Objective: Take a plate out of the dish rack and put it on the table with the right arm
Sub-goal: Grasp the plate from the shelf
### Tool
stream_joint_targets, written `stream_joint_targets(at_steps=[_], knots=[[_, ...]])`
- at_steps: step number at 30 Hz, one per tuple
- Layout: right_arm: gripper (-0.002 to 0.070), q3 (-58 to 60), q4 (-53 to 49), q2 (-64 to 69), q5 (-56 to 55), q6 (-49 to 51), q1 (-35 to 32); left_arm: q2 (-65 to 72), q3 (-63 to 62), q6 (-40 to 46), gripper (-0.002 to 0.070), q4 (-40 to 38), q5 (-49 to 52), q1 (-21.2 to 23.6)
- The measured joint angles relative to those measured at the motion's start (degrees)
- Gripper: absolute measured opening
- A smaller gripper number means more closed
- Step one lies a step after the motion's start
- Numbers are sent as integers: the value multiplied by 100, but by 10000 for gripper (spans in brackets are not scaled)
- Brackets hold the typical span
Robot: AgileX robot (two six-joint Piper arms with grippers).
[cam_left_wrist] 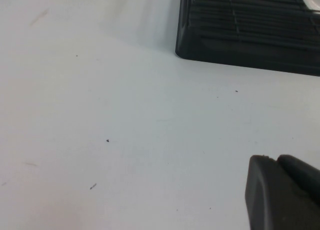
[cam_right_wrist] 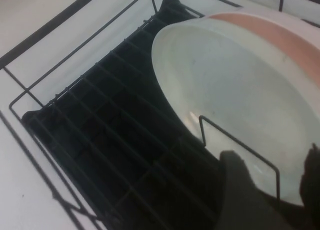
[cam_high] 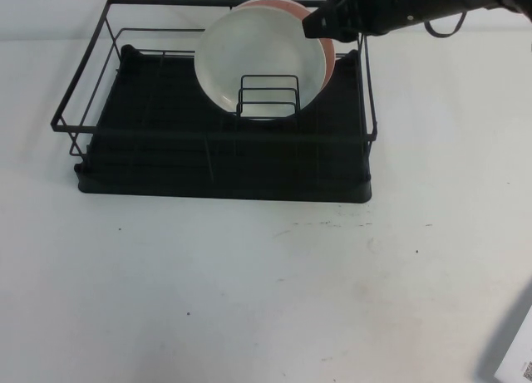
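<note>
The white plate (cam_high: 258,59) stands on edge in the black dish rack (cam_high: 166,150), leaning in the small wire divider (cam_high: 268,96). A pink plate (cam_high: 330,55) stands right behind it. My right gripper (cam_high: 316,24) reaches in from the back right, beside the plates' upper right rims. In the right wrist view its fingers (cam_right_wrist: 235,190) stand apart, open, with the white plate (cam_right_wrist: 235,85) and a divider wire showing in the gap; I cannot tell if they touch the plate. My left gripper (cam_left_wrist: 275,161) hovers low over the table (cam_left_wrist: 125,130), its fingers together and empty.
The rack's raised wire rim (cam_high: 83,76) runs round the tray, and its front edge (cam_high: 224,192) faces the white speckled table (cam_high: 249,300). A corner of the rack (cam_left_wrist: 240,35) lies ahead of the left gripper. A white labelled object (cam_high: 519,362) pokes in at the near right corner.
</note>
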Motion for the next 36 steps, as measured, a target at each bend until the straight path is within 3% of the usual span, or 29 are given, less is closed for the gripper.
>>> stream_joint_targets(at_steps=[15, 36], knots=[[274, -1132, -551, 954, -226, 0, 63, 0, 0, 0, -4, 0, 0, 0], [276, -1228, -503, 1457, -692, -540, 63, 0, 0, 0, -4, 0, 0, 0]])
